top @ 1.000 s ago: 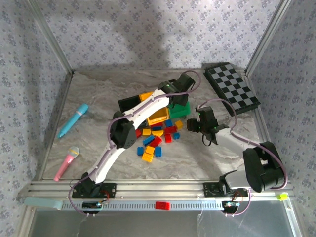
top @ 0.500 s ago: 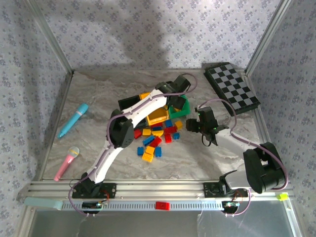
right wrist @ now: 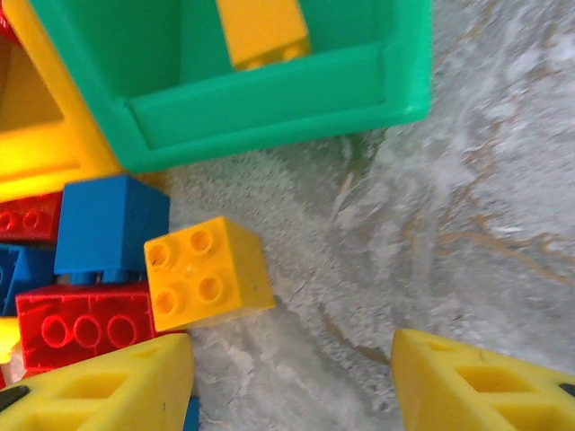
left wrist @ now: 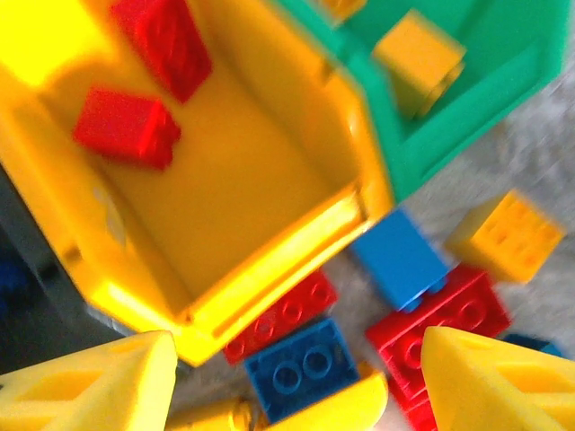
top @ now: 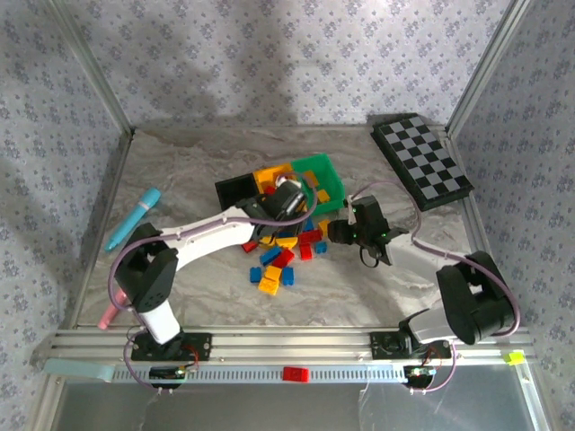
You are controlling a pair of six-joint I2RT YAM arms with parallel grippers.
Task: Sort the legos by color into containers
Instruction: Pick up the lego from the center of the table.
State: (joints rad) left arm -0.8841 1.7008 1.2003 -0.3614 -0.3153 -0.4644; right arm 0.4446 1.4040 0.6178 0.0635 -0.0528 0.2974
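The legos point(top: 283, 256) lie heaped on the marble in front of the containers: a black bin point(top: 235, 189), a yellow bin point(top: 268, 174) and a green bin point(top: 320, 172). My left gripper point(top: 286, 224) hangs open over the heap's far edge. In its wrist view the left gripper point(left wrist: 298, 377) stands above a blue brick point(left wrist: 301, 368) and red bricks point(left wrist: 440, 314). Two red bricks point(left wrist: 126, 126) lie in the yellow bin point(left wrist: 225, 206), and two orange ones point(left wrist: 418, 58) in the green bin point(left wrist: 467, 126). My right gripper point(top: 336, 232) is open and empty; an orange brick point(right wrist: 207, 274) sits just beyond its left finger point(right wrist: 108, 386).
A checkerboard point(top: 422, 160) lies at the back right. A cyan pen point(top: 133, 218) and a pink toy microphone point(top: 110, 312) lie at the left. A red brick point(top: 296, 373) rests on the front rail. Bare marble spreads right of the heap.
My left gripper has drawn back from above the green bin to the heap's far edge and has opened; its elbow has dropped low to the left. The right gripper has edged left.
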